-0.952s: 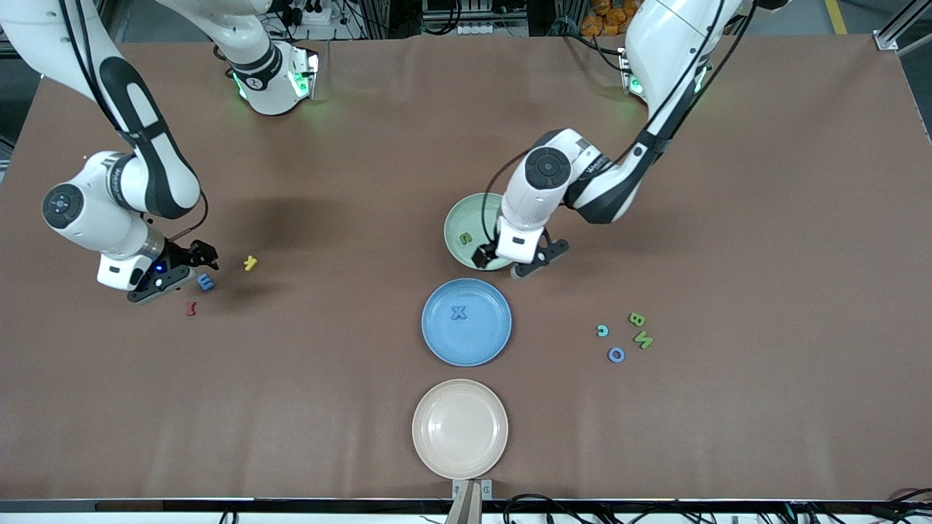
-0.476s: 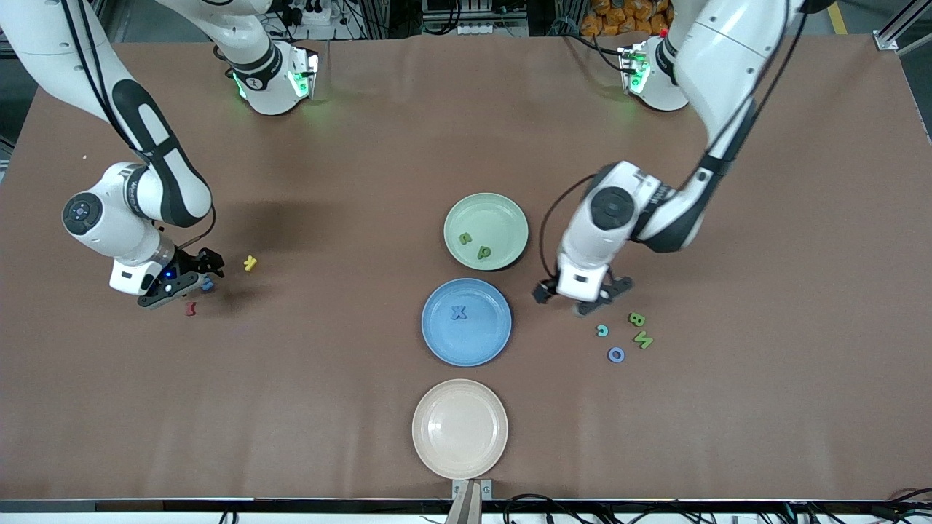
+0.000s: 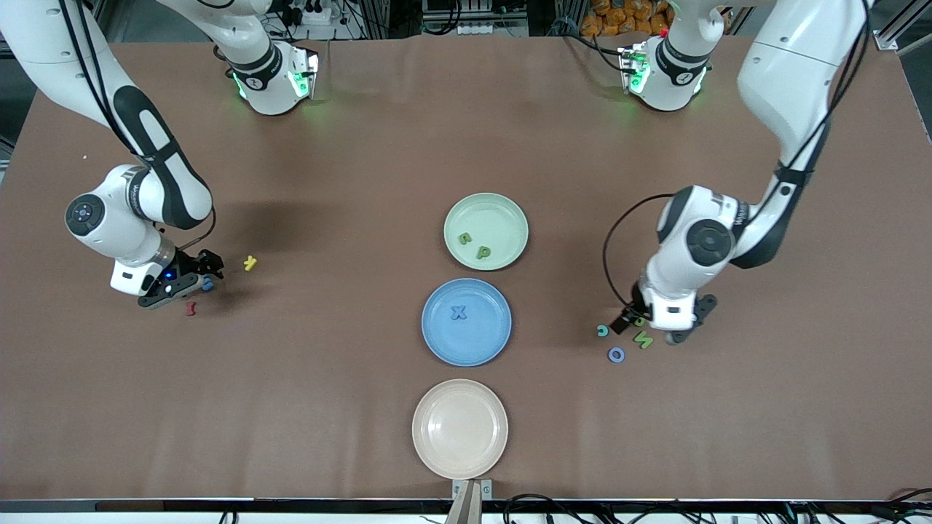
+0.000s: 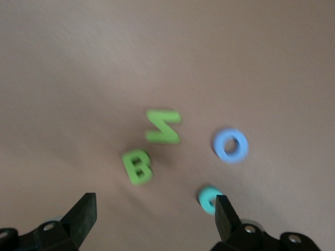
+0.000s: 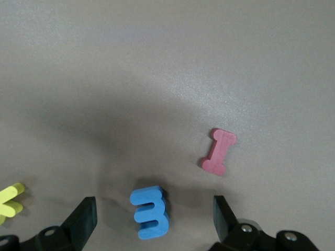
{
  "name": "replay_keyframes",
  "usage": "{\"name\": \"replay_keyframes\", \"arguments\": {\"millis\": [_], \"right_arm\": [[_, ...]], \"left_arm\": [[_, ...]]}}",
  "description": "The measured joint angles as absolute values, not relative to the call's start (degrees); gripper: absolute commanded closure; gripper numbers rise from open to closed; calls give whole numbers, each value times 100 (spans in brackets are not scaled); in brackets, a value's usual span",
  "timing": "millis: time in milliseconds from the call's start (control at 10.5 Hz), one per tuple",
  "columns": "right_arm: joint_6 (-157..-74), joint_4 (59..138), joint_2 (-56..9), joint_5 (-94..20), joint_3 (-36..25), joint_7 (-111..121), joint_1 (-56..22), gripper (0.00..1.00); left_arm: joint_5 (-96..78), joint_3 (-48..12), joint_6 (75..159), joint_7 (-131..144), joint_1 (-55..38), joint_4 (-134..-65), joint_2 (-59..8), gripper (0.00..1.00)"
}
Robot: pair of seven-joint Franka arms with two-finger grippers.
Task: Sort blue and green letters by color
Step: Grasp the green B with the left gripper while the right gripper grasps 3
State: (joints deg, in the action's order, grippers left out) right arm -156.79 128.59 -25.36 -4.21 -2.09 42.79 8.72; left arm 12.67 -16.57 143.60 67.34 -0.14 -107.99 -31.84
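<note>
As I read the table (image 3: 349,131) from the front cam, the blue plate (image 3: 466,342) at centre is my landmark. Farther from the cam than it, just beside, sits the green plate (image 3: 502,211) w/ two green letters (image 3: 474,245) already in it; nearer the cam sits the cream plate (image 3: 460,428), nothing in it. The blue plate holds the blue X (image 3: 458,313). I judge those placements as sorted work: colour matched to plate.

Left gripper (image 3: 654,324) hangs low toward the left arm's end from the blue plate, over the loose cluster. Jaws wide, nothing held. Wrist view puts the green B (image 4: 137,167) nearly between the fingers, so I judge B is the next pick. Beside it: green N (image 4: 164,126), blue ring letter (image 4: 231,145), small teal letter (image 4: 210,199), all apart from one another.

Right gripper (image 3: 183,281) is low, well apart from the blue plate toward the right arm's end. Jaws wide, straddling the blue E (image 5: 151,211), not yet clamped. E lies flat on the table, so a top-down pinch suits. Dark red letter (image 5: 219,151) and yellow letter (image 5: 9,198) lie near it; not task items, I judge they stay put.
</note>
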Motion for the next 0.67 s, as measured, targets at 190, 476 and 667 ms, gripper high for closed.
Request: {"name": "replay_keyframes", "arguments": {"millis": [190, 476, 667], "right_arm": [[-15743, 12900, -2559, -421, -210, 4354, 927, 44], [-15855, 12953, -2540, -421, -210, 4470, 1006, 67], [-15875, 12957, -2519, -421, -210, 4473, 1009, 72]], "left_arm": [[1267, -1659, 14360, 7188, 253, -10826, -3188, 0], [1267, -1665, 14360, 7983, 239, -10889, -3303, 0], [1298, -1665, 14360, 8176, 217, -10902, -3461, 0]]}}
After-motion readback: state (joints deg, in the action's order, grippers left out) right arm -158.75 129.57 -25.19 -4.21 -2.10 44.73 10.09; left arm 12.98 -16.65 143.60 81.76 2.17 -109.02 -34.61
